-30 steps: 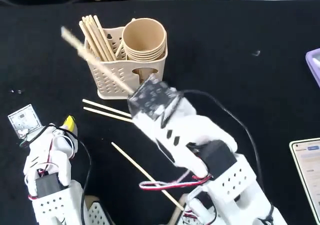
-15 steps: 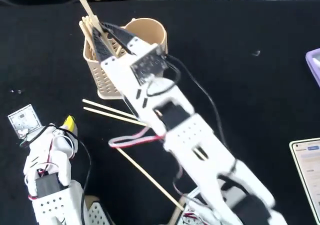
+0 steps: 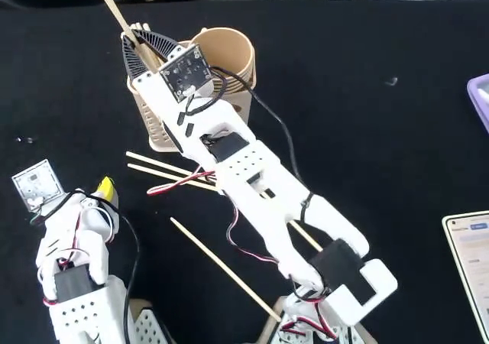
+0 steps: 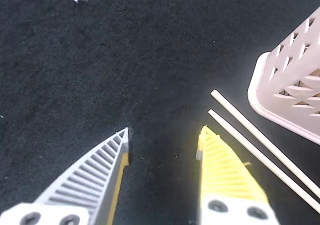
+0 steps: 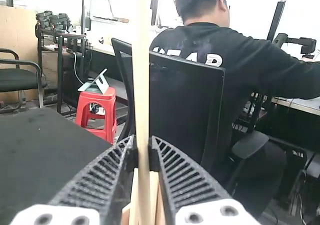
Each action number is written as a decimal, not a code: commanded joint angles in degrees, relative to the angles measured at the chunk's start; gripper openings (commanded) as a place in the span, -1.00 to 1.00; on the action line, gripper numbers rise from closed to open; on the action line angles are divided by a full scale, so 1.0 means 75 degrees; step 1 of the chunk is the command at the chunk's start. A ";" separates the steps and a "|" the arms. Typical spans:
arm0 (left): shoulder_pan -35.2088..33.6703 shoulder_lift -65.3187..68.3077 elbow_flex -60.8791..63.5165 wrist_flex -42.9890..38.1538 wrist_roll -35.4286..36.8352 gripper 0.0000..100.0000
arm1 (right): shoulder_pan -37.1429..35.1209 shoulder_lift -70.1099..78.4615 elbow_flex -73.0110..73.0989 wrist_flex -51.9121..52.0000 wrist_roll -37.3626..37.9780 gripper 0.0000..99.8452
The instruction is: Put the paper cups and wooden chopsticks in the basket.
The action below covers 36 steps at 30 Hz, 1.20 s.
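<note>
My right gripper (image 3: 141,47) is above the left part of the beige basket (image 3: 162,132), shut on a wooden chopstick (image 3: 114,6) that slants up and to the left. The same chopstick (image 5: 142,75) stands upright between the black fingers in the right wrist view. A stack of paper cups (image 3: 223,50) sits in the basket's right part. Two chopsticks (image 3: 162,168) lie side by side in front of the basket, and another chopstick (image 3: 221,266) lies nearer. My left gripper (image 4: 164,132) is open just above the black table, beside the pair of chopsticks (image 4: 250,135) and the basket's corner (image 4: 292,80).
The left arm (image 3: 72,245) rests at the near left of the table. A phone (image 3: 470,260) lies at the right edge, with a purple object (image 3: 480,95) farther back. The right arm stretches diagonally over the middle of the table, across the lying chopsticks.
The right arm has stretched farther over the basket, carrying the chopstick up and back. The left arm has kept still.
</note>
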 commanded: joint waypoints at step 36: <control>0.0018 0.0012 -0.0064 -0.0164 0.0035 -0.56 | 0.0821 -0.7203 0.5445 0.9096 0.0633 -0.73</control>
